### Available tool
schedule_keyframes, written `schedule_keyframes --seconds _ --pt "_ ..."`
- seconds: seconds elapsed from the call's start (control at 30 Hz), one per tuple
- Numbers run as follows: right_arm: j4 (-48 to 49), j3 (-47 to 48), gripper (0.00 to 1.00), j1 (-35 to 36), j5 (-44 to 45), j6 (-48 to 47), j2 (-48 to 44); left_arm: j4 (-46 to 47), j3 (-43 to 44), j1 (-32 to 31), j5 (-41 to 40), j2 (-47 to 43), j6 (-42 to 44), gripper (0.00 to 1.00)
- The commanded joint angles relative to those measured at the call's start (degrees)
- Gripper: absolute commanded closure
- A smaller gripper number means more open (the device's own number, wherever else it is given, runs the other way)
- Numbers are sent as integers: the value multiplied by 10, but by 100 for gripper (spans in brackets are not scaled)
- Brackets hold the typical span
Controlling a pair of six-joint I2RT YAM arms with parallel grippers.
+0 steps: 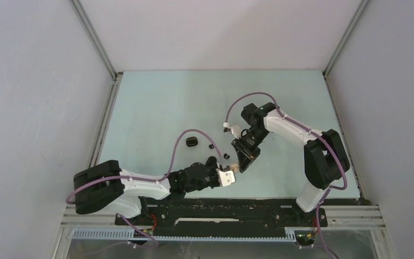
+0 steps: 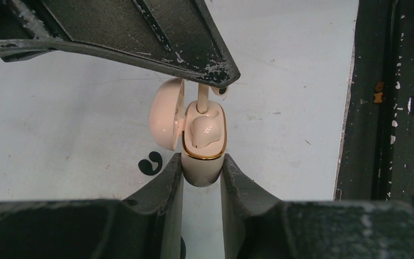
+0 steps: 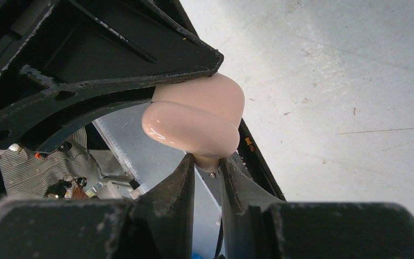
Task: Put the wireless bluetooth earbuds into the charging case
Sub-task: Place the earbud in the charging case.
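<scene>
A robotics lab test cell: a pale blue-green table [image 1: 156, 102] is boxed in by plain grey wall panels [image 1: 32, 81] at 9, 12 and 3 o'clock. Aluminium frame posts [image 1: 94, 38] rise at 11 and 1 o'clock. At 6 o'clock, 2 white robot arms [image 1: 140, 186] are bolted to a black base plate [image 1: 221, 208], with a slotted cable duct [image 1: 194, 233] just below it.

Light: bright, even, diffuse.
Shadows: faint on pale blue tabletop [image 1: 156, 108].
Glare: soft sheen on glossy beige rounded plastic case [image 3: 194, 127].
Focus: wrist views blurred at bottom.
</scene>
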Motion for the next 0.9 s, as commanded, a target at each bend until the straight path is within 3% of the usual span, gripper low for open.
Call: schedule_keyframes --seconds 0.0,0.47,0.67,0.87 --pt "5 21 94 4 16 8 3 34 2 -3 2 -17 -8 100" --pt "15 23 87 22 34 17 7 43 -2 -3 13 -21 -15 100" --pt "11 36 69 27 35 22 -2 46 -1 -3 14 -17 -19 100" --pt "10 44 60 5 29 29 -37 52 -1 -2 17 -14 -26 100"
